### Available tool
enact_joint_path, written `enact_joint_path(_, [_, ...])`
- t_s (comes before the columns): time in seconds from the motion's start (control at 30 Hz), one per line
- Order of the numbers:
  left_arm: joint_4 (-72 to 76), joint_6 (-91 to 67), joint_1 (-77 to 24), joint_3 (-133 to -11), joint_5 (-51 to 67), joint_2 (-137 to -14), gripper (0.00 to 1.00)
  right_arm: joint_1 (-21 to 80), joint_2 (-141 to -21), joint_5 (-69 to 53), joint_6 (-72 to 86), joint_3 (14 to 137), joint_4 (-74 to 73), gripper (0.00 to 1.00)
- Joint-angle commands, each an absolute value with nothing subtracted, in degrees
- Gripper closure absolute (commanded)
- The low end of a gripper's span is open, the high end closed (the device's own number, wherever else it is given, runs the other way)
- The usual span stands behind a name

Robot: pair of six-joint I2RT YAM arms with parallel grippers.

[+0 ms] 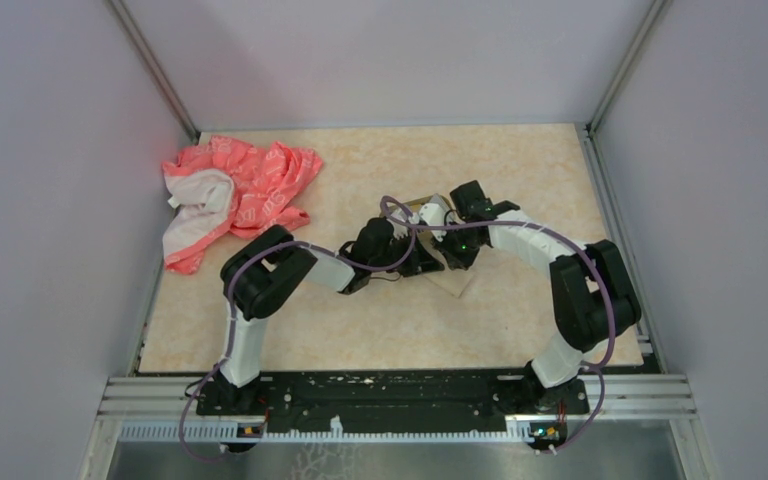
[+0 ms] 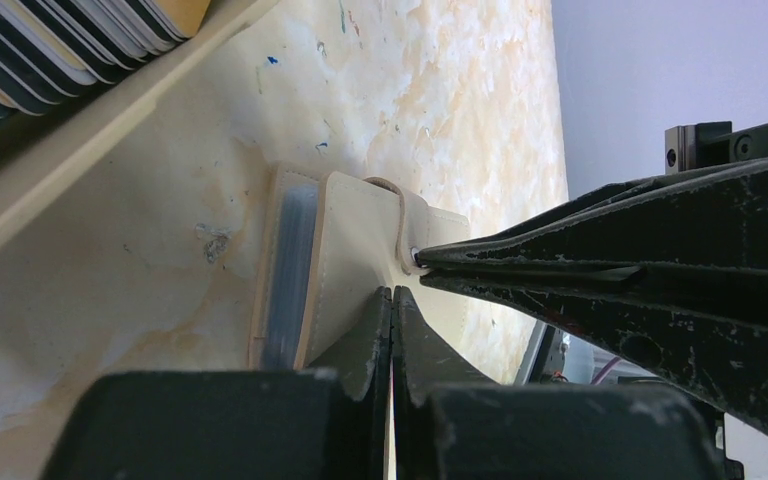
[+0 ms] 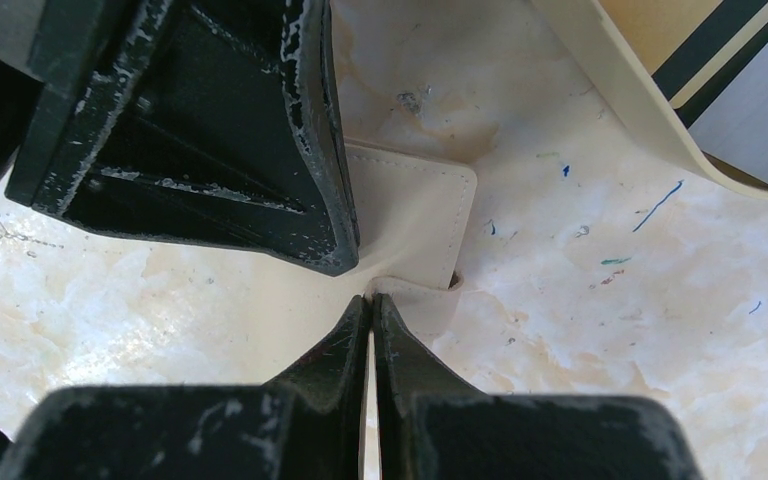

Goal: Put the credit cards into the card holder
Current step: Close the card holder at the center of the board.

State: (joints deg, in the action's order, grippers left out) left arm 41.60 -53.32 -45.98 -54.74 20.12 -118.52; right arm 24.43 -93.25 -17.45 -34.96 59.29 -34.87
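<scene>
Cream card holder [image 2: 345, 240], long axis toward the left claw [image 2: 392, 300], is clamped by the right claw [image 2: 418, 262].

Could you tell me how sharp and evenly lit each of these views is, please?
Top external view: soft, even light, faint shadows, centre detail too small to read. Left wrist view: cream stitched card wallet sharp, left gripper near and soft, far marbled beige tabletop washed out. Right wrist view: right gripper looms large, tabletop marks crisp.

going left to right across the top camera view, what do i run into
pink cloth → left arm's elbow → right arm's elbow; what lies mid-table under the two wrists overlaps too much to order
</scene>
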Motion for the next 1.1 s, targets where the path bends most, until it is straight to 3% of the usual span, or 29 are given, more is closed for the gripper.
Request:
enact_joint_path(0.0, [37.38, -52.59, -46.06, -51.81, 17.52, -122.28, 1.0, 27.3, -97.74, -15.23, -35.15, 54.14, -39.21, 1.0])
enact_joint_path(1.07, [43.6, -54.74, -46.12, -48.17, 18.45, -121.53, 1.0, 29.88, -98.29, -10.1, -36.03, 50.18, -39.49, 1.0])
